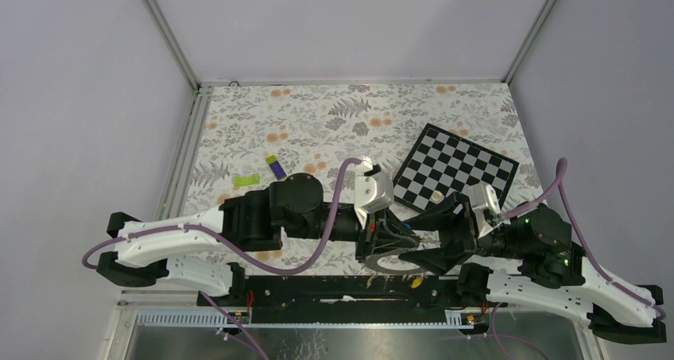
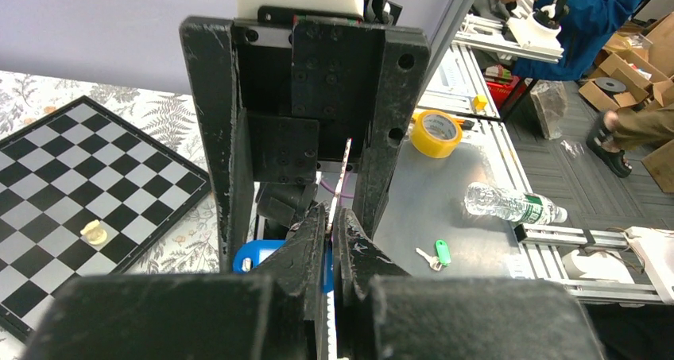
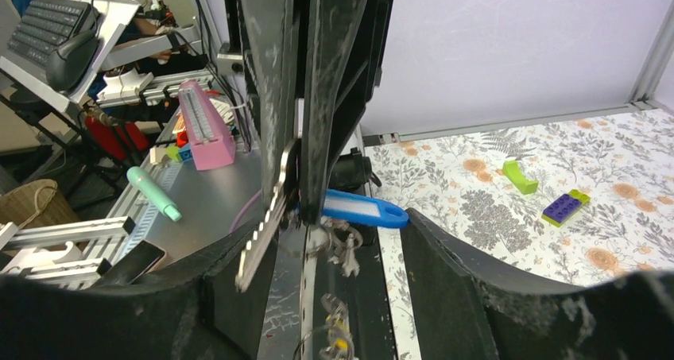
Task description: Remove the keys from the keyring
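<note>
My left gripper (image 1: 380, 237) is shut on the keyring (image 1: 391, 262), a large flat grey ring held above the table's near edge. In the left wrist view its rim (image 2: 345, 168) shows edge-on between the closed fingers (image 2: 306, 245). A blue tag (image 3: 362, 209), small silver keys (image 3: 343, 247) and a yellow-headed key (image 3: 338, 328) hang from the ring (image 3: 270, 209). My right gripper (image 1: 429, 245) is open, its fingers (image 3: 509, 288) spread wide on either side of the ring and keys, touching nothing I can see.
A chessboard (image 1: 455, 168) with a small pale piece (image 1: 437, 195) lies at the right. A purple-and-green block (image 1: 276, 166) and a green piece (image 1: 247, 180) lie left of centre. A green-headed key (image 2: 435, 254) lies on a grey surface beyond the table.
</note>
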You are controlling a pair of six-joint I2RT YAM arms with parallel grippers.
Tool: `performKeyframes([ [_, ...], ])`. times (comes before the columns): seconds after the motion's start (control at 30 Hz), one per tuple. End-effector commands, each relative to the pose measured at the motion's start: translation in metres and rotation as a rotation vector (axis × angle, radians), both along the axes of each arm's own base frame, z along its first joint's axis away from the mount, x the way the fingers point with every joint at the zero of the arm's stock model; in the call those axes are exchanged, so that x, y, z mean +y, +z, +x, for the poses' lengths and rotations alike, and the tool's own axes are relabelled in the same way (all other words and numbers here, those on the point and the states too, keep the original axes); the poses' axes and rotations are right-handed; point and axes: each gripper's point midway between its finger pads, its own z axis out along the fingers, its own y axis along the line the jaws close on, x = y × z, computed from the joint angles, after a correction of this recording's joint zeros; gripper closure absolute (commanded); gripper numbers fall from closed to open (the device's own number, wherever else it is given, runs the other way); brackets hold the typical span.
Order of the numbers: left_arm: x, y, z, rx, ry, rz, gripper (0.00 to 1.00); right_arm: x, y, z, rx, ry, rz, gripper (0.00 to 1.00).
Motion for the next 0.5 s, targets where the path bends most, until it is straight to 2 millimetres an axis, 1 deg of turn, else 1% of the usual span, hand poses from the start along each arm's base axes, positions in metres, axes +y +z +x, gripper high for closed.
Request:
performKeyframes([
  [0.0, -0.0042, 0.0152, 0.0154, -0.013, 0.069, -0.045, 1.0, -0.0077, 0.0397, -0.0102, -0.053, 0.04, 0.143, 0.36],
  [0.23, -0.0011, 0.0162, 0.0171, -0.014, 0.081, -0.048, 1.0, -0.0085, 0.0381, -0.011, -0.05, 0.044, 0.14, 0.4],
  [0.27, -0.0005, 0.0167, 0.018, -0.014, 0.086, -0.05, 1.0, -0.0085, 0.0371, -0.0109, -0.048, 0.043, 0.136, 0.4],
  [0.33, 0.0011, 0.0183, 0.0198, -0.015, 0.098, -0.054, 1.0, -0.0088, 0.0348, -0.0105, -0.045, 0.04, 0.129, 0.36],
  [0.47, 0.0039, 0.0211, 0.0217, -0.022, 0.109, -0.062, 1.0, -0.0109, 0.0302, -0.0084, -0.037, 0.024, 0.121, 0.33],
])
